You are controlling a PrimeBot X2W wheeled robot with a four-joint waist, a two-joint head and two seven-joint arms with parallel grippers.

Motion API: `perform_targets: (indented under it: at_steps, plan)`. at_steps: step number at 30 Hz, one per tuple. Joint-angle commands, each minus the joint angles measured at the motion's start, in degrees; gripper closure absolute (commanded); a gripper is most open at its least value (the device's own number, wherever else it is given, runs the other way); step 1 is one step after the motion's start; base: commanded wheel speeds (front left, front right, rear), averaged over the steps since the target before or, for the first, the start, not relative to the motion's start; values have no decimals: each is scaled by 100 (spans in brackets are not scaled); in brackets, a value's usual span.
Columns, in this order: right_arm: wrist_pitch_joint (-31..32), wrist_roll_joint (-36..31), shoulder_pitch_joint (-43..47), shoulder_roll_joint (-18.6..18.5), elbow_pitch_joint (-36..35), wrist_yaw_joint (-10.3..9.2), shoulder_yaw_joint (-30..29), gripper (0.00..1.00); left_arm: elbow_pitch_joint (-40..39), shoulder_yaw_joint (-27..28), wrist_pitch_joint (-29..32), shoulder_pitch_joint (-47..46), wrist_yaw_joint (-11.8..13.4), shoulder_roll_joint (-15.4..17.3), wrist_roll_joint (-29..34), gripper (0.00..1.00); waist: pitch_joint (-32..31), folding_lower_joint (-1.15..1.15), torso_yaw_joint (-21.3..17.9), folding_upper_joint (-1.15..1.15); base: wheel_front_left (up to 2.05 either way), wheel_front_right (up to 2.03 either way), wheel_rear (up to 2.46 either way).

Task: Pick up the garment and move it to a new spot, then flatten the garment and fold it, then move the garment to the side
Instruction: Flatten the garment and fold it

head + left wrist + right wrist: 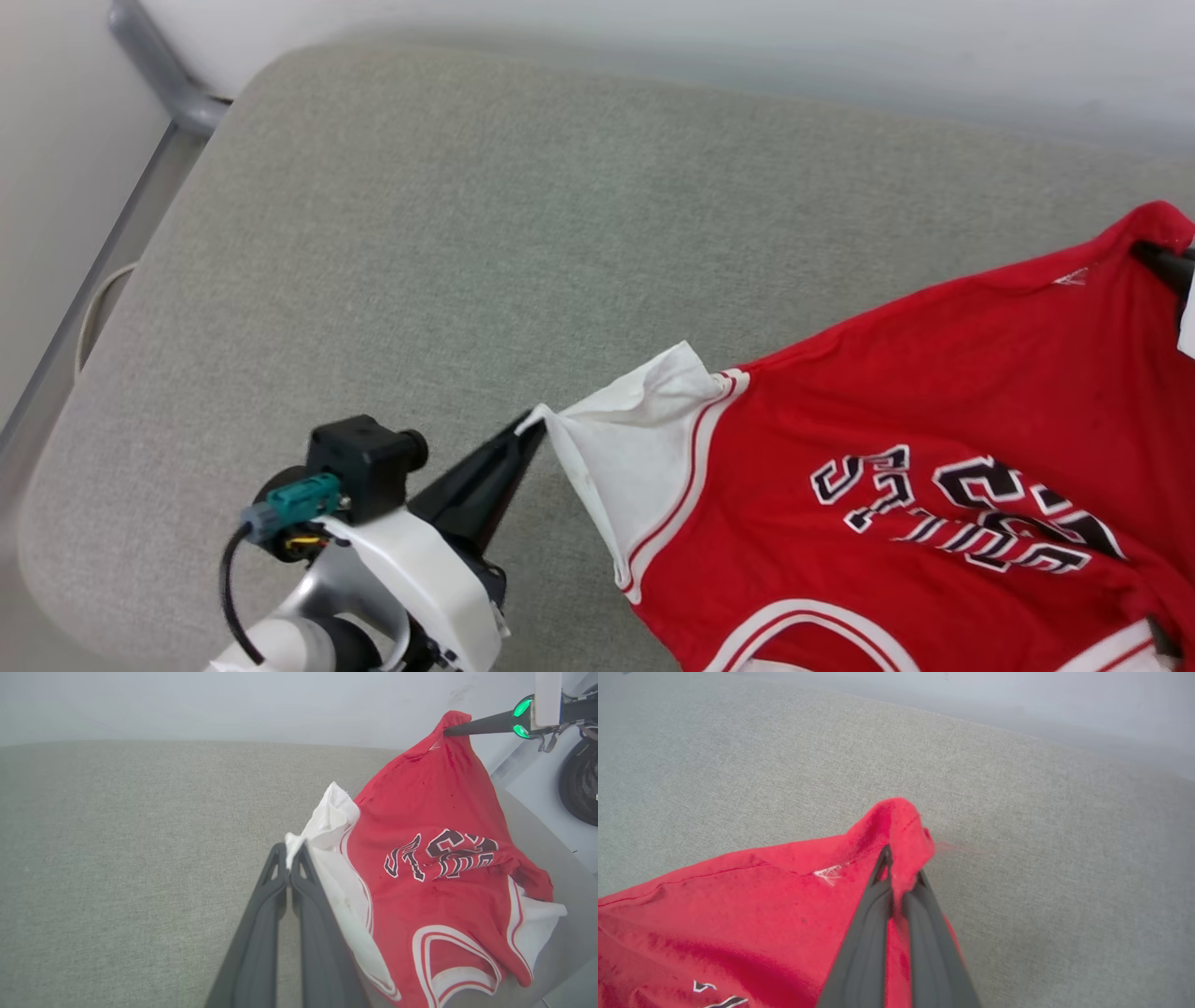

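While the left gripper (534,425) at lower left is clamped on the white sleeve (644,439) tip of the jersey (887,392), the right gripper (1146,252) pinches its red corner at the right edge, so it's stretched over the grey cushion (420,233).

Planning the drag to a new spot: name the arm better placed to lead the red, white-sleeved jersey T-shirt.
Left, probably. The left fingers pinch the white sleeve tip beside wide bare grey fabric cushion; the right fingers hold a red corner.
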Motion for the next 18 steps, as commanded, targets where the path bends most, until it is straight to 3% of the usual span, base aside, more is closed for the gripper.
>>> perform_targets:
  at_steps: [1,18]
  plan:
    - [-96,47,76,1,-76,-3,-7,100,-46,80,-55,23,63,47,28,100,-204,0,-189,0,0,0,0]
    - [-760,202,204,93,-1215,-3,-264,100,-682,1009,37,-501,427,553,-63,100,-819,0,-950,0,0,0,0]
